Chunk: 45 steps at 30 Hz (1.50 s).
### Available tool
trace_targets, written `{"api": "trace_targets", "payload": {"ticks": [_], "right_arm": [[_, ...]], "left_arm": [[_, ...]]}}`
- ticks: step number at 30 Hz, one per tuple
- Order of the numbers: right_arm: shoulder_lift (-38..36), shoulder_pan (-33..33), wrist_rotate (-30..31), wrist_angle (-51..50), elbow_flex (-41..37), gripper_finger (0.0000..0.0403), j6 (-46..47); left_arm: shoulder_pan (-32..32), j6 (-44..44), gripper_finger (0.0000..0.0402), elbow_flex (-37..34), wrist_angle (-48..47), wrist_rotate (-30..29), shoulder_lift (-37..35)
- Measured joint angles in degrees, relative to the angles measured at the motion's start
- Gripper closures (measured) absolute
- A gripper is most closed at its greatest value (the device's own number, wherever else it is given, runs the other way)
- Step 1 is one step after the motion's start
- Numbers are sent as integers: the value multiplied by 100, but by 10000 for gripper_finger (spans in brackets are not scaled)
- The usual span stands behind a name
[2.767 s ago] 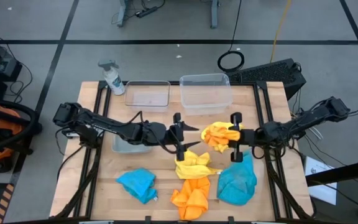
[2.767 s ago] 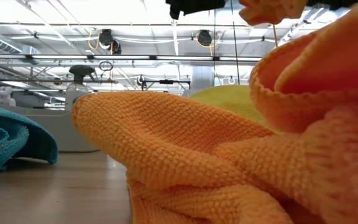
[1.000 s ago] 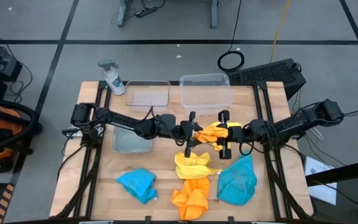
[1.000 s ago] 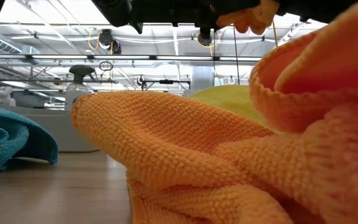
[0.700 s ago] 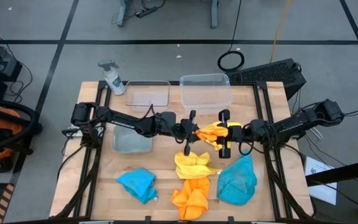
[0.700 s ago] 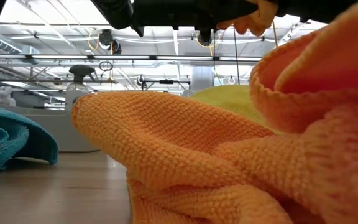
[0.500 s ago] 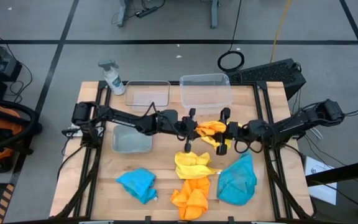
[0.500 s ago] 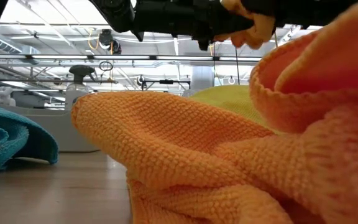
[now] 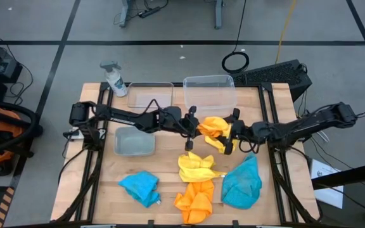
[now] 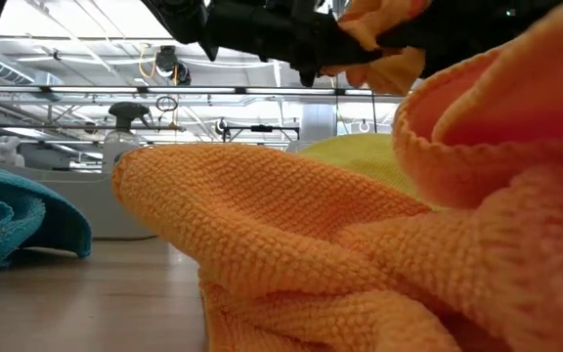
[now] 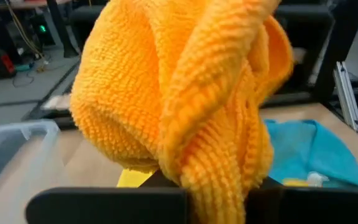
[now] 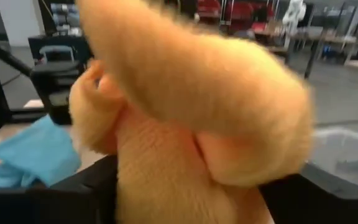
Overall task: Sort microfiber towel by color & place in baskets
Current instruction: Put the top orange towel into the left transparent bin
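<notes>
An orange microfiber towel [image 9: 213, 128] hangs bunched above the table's middle, between my two grippers. My left gripper [image 9: 197, 128] reaches in from the left and is shut on it. My right gripper [image 9: 224, 135] faces it from the right, open, its fingers [image 12: 82, 193] on either side of the bunch [image 12: 191, 124]. A yellow towel [image 9: 196, 168], another orange one [image 9: 195, 201] and two blue ones [image 9: 140, 187] [image 9: 241, 183] lie near the front edge. Three clear baskets [image 9: 151, 96] [image 9: 210, 94] [image 9: 135, 140] stand behind and to the left. My left gripper pinches a bunched fold of the orange towel [image 11: 213, 186] between its two fingers [image 11: 135, 202]. The fingers lie about level and come from the table's left. The towel is lifted clear of the table and bulges in front of the fingers. My right gripper stands open around the bunch's other side; I cannot tell whether it touches the cloth.
A white spray bottle [image 9: 113, 77] stands at the far left corner beside the baskets. In the low view the orange towel on the table [image 10: 360, 254] fills most of the foreground. Bare wood shows between the baskets and the towels.
My left gripper has shut on the orange towel and drawn a little toward the table's far edge. My right gripper, shut on the towel a second ago, has opened wide and let go. The towel stays lifted and has shifted slightly toward the far baskets.
</notes>
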Motion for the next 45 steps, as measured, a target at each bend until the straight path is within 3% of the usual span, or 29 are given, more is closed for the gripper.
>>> {"api": "trace_targets", "payload": {"ticks": [7,17,24,27,31,35,45], "right_arm": [[-453,176,24,-1030,-9,99,284],[-646,470,-4,-1499,-9,99,412],[-523,663,225,-1121,-11,101,-662],[-352,696,224,-408,-11,112,-1146],[-153,698,-466,246,-11,137,-1525],[-144,708,-902,128,-11,172,-1406],[-244,725,88,-1015,-13,231,-314]], "left_arm": [[25,7,382,-81,-192,-45,-158],[41,231,382,-72,-1054,-293,-521],[25,260,382,-70,-1390,-21,-606],[12,260,382,-70,-1461,97,-606],[14,262,382,-70,-1456,103,-606],[12,260,382,-70,-1430,103,-606],[14,262,382,-70,-1418,96,-604]]}}
